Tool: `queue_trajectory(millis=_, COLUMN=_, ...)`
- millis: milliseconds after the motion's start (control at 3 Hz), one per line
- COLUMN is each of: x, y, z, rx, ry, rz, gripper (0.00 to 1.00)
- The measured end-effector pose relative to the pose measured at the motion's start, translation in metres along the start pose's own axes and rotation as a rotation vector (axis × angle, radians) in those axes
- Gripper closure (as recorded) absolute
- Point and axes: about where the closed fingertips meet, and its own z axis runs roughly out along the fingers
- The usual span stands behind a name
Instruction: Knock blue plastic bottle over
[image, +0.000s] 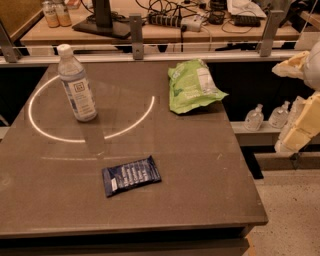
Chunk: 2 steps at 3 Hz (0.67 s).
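The blue plastic bottle (76, 84) stands upright at the far left of the dark table (200, 165). It is clear, with a white cap and a pale label bearing a small dark square logo. It stands inside a bright ring of light on the tabletop. My gripper (302, 125) shows as cream-coloured parts at the right edge of the camera view, beyond the table's right side and far from the bottle. It touches nothing on the table.
A green snack bag (192, 86) lies at the far right of the table. A dark blue packet (131, 175) lies near the middle front. Small clear pump bottles (254, 118) stand on a low shelf to the right. Orange-brown bottles (55, 13) stand on the back desk.
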Motion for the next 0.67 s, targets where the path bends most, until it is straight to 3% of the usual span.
queue_trajectory(millis=333, x=-0.011, y=0.01, z=0.017, rx=-0.066, ry=-0.182, rz=0.072, gripper=0.0)
queue_trajectory(millis=667, x=-0.064, y=0.028, z=0.037, rx=-0.149, ry=-0.467, rz=0.13, gripper=0.0)
